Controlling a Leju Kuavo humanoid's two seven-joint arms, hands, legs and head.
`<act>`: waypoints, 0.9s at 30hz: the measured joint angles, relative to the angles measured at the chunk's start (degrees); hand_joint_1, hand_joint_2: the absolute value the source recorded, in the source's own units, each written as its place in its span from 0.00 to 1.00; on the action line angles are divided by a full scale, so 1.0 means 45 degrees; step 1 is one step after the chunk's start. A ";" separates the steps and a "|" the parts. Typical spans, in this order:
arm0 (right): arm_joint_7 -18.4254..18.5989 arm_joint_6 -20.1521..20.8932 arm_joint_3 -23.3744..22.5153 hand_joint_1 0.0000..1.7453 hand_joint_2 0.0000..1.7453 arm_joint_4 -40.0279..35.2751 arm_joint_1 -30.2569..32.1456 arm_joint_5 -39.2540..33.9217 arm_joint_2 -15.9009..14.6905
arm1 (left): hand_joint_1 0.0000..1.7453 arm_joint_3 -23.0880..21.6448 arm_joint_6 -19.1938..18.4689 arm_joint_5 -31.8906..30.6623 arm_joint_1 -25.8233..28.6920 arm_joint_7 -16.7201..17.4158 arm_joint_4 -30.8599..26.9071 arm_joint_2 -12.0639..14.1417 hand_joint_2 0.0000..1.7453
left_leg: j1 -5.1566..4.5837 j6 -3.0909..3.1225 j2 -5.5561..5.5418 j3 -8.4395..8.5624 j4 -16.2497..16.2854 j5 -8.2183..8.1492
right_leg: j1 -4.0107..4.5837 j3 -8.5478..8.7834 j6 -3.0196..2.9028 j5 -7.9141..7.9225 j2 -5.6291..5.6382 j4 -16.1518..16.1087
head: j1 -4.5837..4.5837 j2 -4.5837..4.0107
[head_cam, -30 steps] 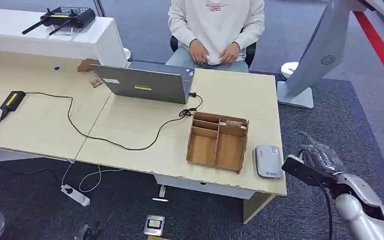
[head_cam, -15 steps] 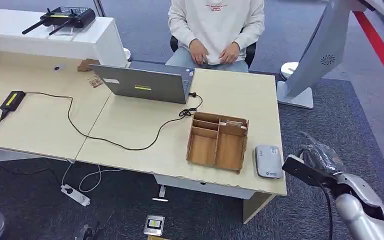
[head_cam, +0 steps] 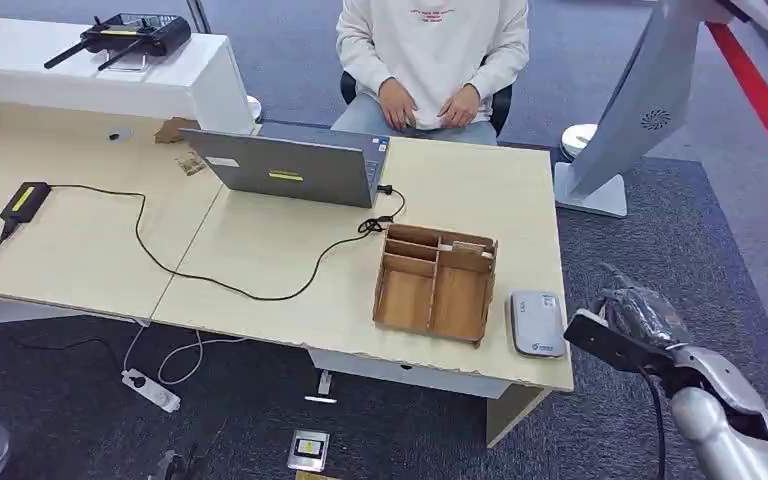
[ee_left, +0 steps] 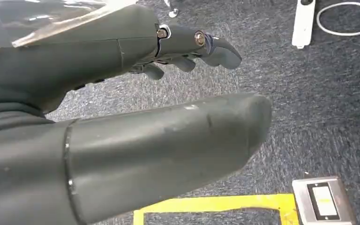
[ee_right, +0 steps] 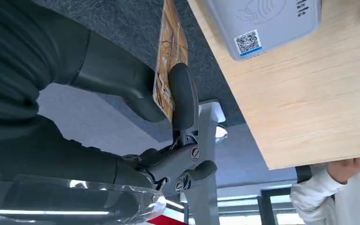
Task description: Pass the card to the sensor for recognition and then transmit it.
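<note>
Pale wood desk (head_cam: 260,260) over grey carpet (head_cam: 660,220); right hand (ee_right: 168,108) grasping card (ee_right: 171,51), left hand (ee_left: 136,93) released

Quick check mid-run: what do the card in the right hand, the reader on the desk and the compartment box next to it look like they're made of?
Card: thin, stiff, probably plastic or coated cardstock; printed orange-brown face, held flat in the right hand.
Reader: likely moulded plastic; smooth matte grey shell, rounded corners, QR sticker.
Compartment box: thin wood or plywood; brown, unpainted, with slotted dividers.
</note>
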 joint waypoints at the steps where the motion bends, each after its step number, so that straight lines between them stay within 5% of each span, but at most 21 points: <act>1: -0.0107 -0.0107 0.0000 1.00 1.00 -0.0005 -0.0001 0.0005 0.0000 | 0.00 -0.0005 0.0053 -0.0005 -0.0002 -0.0039 0.0005 0.0000 0.00 | 0.0000 0.0000 0.0000 0.0000 0.0000 0.0000 | 0.0000 0.0000 0.0000 0.0000 0.0000 0.0000 | 0.0000 0.0000; 13: -0.0035 0.0422 0.0019 1.00 1.00 -0.1302 -0.0544 0.0078 0.0185 | 0.00 0.0015 0.0219 -0.0048 -0.0238 -0.0889 0.0462 -0.0243 0.00 | 0.0000 0.0000 0.0001 -0.0002 0.0000 0.0000 | 0.0000 0.0003 0.0000 0.0000 0.0000 0.0001 | 0.0000 0.0000; 27: -0.0214 0.0859 0.0379 1.00 1.00 -0.1477 -0.1372 0.0194 0.0719 | 0.00 0.0117 0.0224 0.0131 -0.0273 -0.0821 0.0685 -0.0607 0.00 | 0.0002 0.0000 -0.0001 -0.0004 -0.0001 0.0000 | 0.0001 0.0002 0.0000 0.0000 -0.0002 0.0002 | 0.0000 0.0000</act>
